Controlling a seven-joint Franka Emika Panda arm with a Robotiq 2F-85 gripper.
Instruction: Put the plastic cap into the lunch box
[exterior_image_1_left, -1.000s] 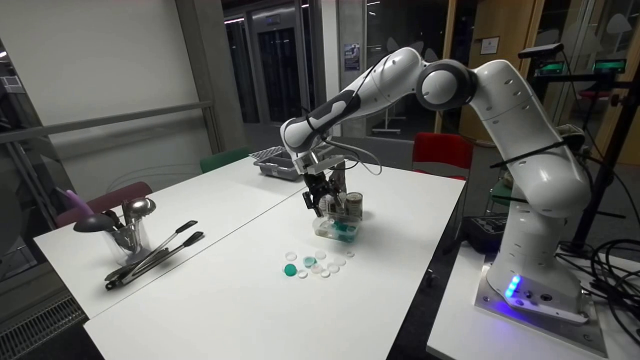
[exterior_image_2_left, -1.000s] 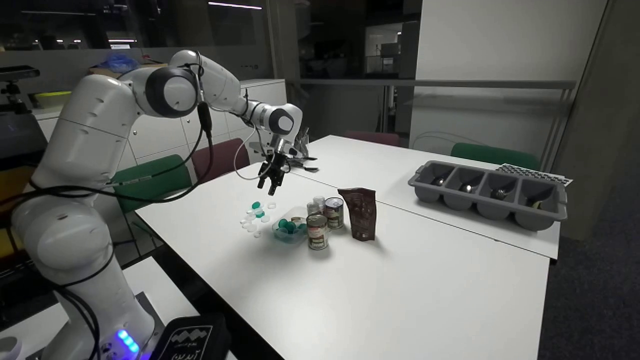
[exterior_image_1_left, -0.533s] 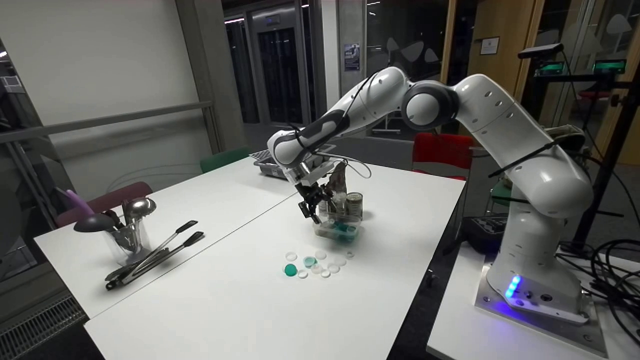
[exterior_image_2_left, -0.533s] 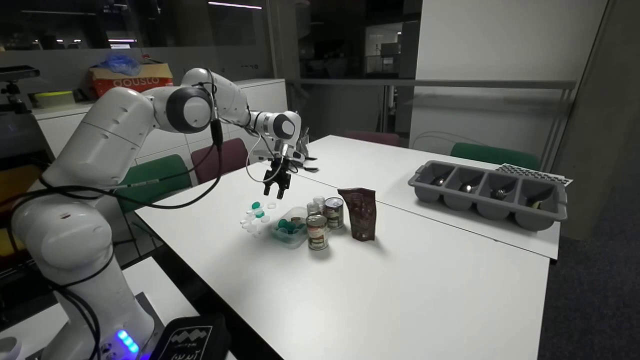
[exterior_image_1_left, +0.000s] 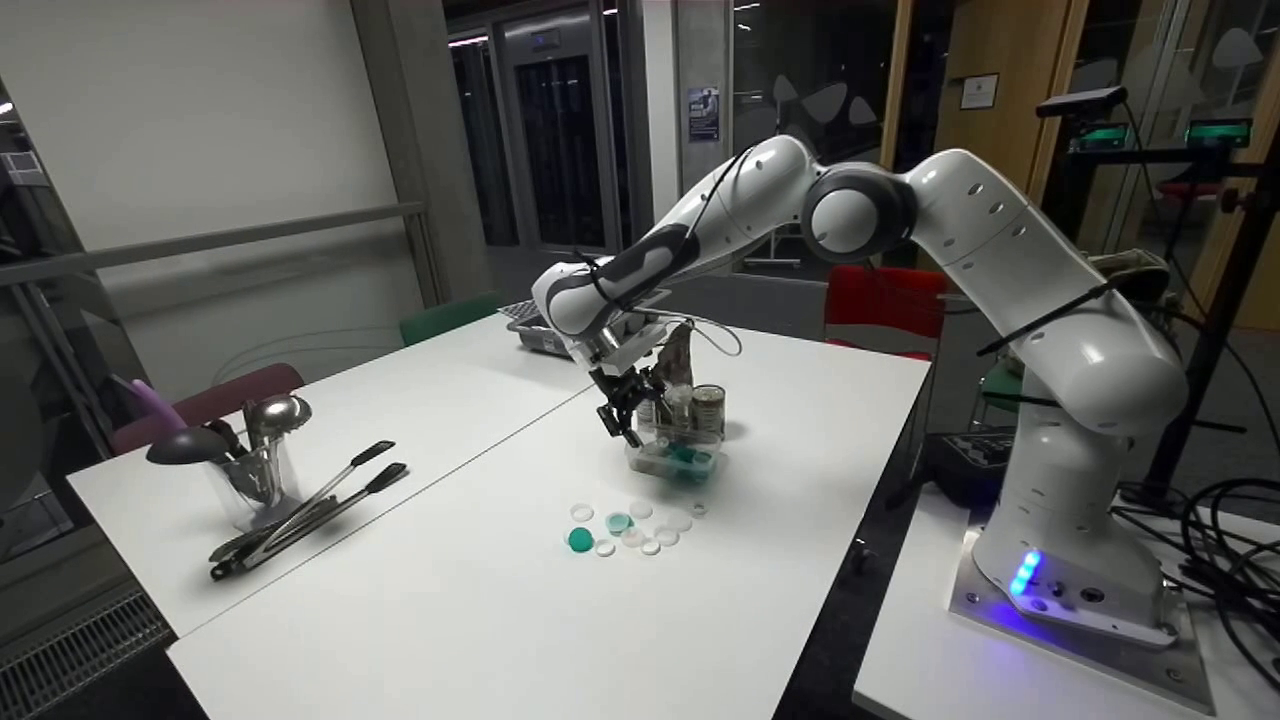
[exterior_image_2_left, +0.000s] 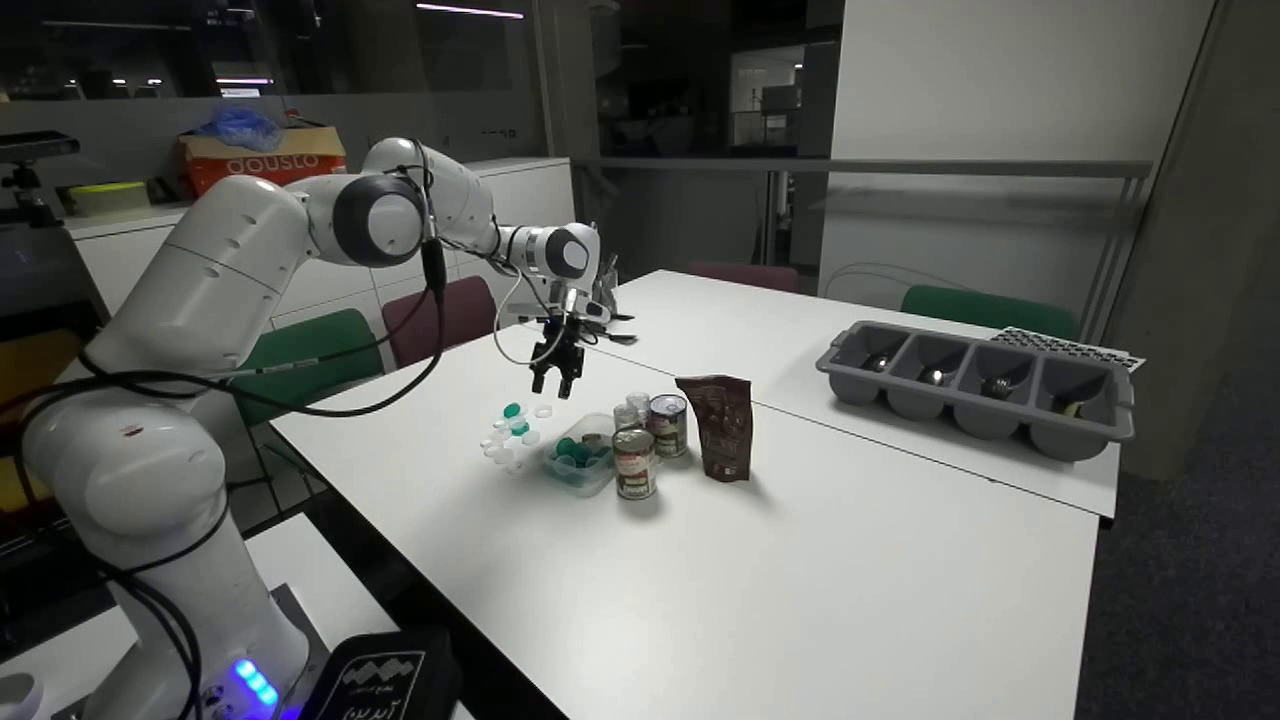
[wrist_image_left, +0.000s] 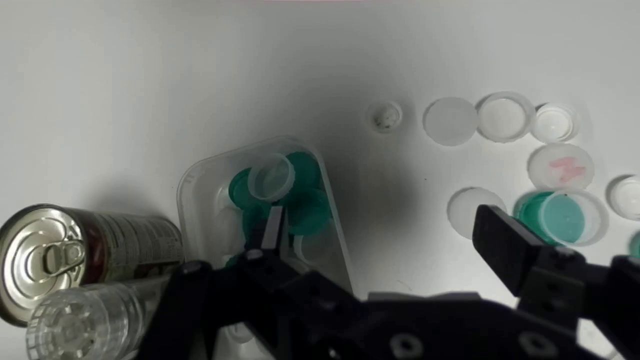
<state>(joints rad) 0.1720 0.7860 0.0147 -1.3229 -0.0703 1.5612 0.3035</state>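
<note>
The lunch box (exterior_image_1_left: 655, 466) is a small clear container holding several green and clear caps. It stands on the white table in both exterior views (exterior_image_2_left: 580, 483) and at lower left in the wrist view (wrist_image_left: 197, 200). Loose caps lie beside it, among them a green cap (exterior_image_1_left: 580, 540), a white disc (wrist_image_left: 465, 207) and a small clear cap (wrist_image_left: 386, 117). Which one is meant, I cannot tell. My gripper (wrist_image_left: 382, 222) is open and empty above the table. One finger overlaps the box and the other the white disc. The gripper also shows in both exterior views (exterior_image_1_left: 640, 425) (exterior_image_2_left: 552, 388).
Food cans (exterior_image_2_left: 635, 470) (exterior_image_2_left: 668, 428), clear shaker bottles (wrist_image_left: 75, 325) and a dark brown pouch (exterior_image_2_left: 725, 430) stand close by the lunch box. A grey compartment tray (exterior_image_2_left: 1075, 440) sits farther off. Tongs (exterior_image_1_left: 310, 515) and a cup of utensils (exterior_image_1_left: 265, 490) lie across the table.
Over the last second the arm has lowered and my gripper has shifted and turned slightly; it has barely moved in the last half second. The box and loose caps look unmoved.
</note>
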